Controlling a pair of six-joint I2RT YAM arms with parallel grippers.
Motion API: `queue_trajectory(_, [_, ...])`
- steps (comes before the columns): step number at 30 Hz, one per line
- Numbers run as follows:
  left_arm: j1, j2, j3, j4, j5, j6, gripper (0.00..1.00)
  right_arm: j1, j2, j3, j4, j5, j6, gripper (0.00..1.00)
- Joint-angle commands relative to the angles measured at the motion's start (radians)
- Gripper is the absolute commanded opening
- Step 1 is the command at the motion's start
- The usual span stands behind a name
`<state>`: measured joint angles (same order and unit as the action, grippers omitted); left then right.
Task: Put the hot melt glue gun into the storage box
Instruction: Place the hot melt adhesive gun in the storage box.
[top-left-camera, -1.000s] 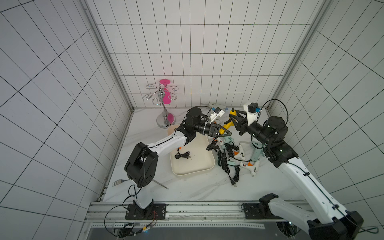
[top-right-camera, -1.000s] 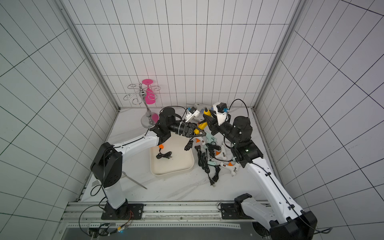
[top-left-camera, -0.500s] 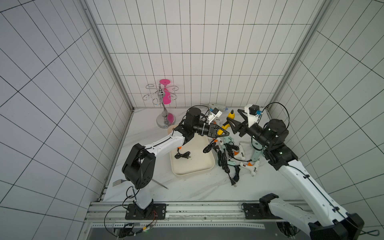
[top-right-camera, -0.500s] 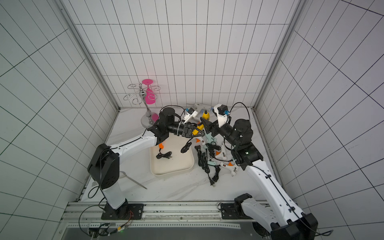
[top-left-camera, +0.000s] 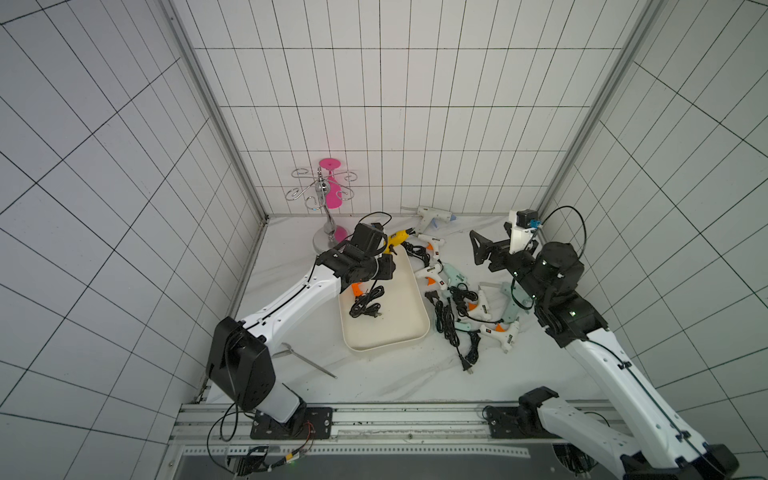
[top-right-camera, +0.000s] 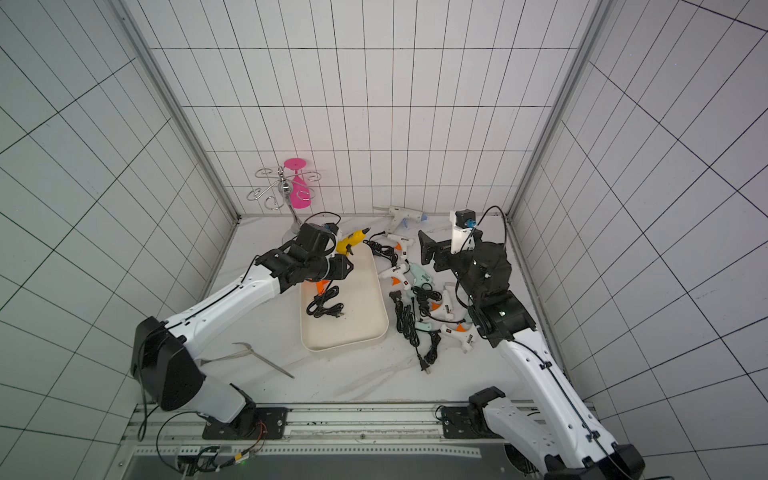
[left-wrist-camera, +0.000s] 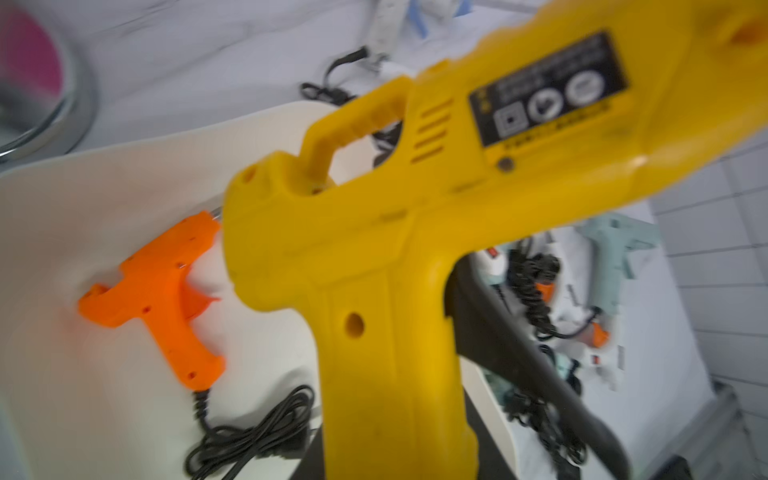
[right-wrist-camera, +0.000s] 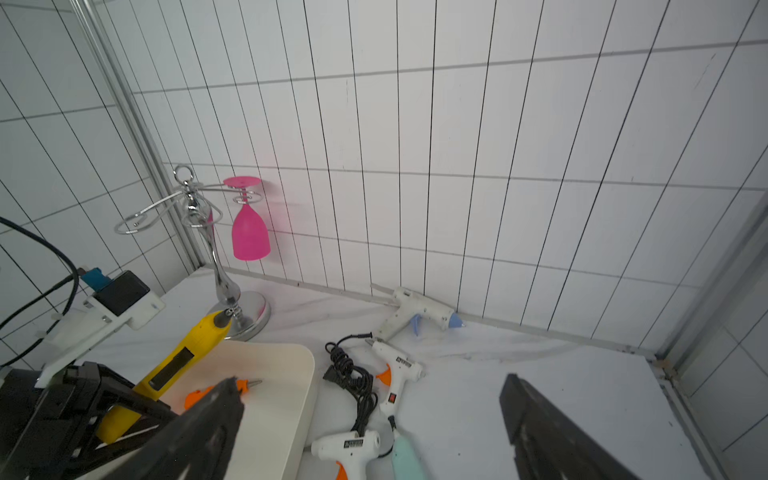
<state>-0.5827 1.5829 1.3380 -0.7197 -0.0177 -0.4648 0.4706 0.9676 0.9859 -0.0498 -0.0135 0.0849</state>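
The left jaws clench the yellow glue gun (top-left-camera: 397, 240) just above the far end of the cream box (top-left-camera: 399, 320), the right jaws gape empty, and the gun looks hard, light and smooth, best held by its thick handle.

Quick count: one storage box (top-left-camera: 399, 309), one yellow glue gun (top-left-camera: 397, 239), one orange glue gun (left-wrist-camera: 162, 286), five white glue guns (top-left-camera: 432, 216), three mint glue guns (top-left-camera: 455, 276), one pink glass (top-left-camera: 332, 195), one rack (top-left-camera: 328, 226), one tongs (top-left-camera: 307, 359).

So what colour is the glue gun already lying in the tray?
Orange. That glue gun shows best in the left wrist view.
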Motion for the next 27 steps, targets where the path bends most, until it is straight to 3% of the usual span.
queue_trajectory(1, [-0.017, 0.096, 0.004, -0.156, -0.408, -0.101, 0.11, -0.009, 0.007, -0.005, -0.071, -0.012, 0.071, 1.00])
queue_trajectory(8, [-0.010, 0.211, -0.054, -0.092, -0.560, -0.268, 0.05, -0.007, 0.007, -0.053, -0.116, -0.068, 0.089, 0.98])
queue_trajectory(17, [0.007, 0.357, -0.043, -0.074, -0.503, -0.394, 0.07, -0.008, 0.014, -0.099, -0.173, -0.066, 0.053, 0.98])
queue_trajectory(20, [0.015, 0.365, -0.049, -0.082, -0.469, -0.416, 0.23, -0.007, 0.040, -0.087, -0.203, -0.069, 0.037, 0.98])
queue_trajectory(23, [0.014, 0.310, -0.093, -0.071, -0.472, -0.438, 0.63, -0.009, 0.064, -0.074, -0.247, 0.011, 0.050, 1.00])
queue_trajectory(27, [0.010, 0.231, -0.111, -0.097, -0.485, -0.450, 0.80, -0.019, 0.088, -0.057, -0.293, 0.099, 0.052, 0.99])
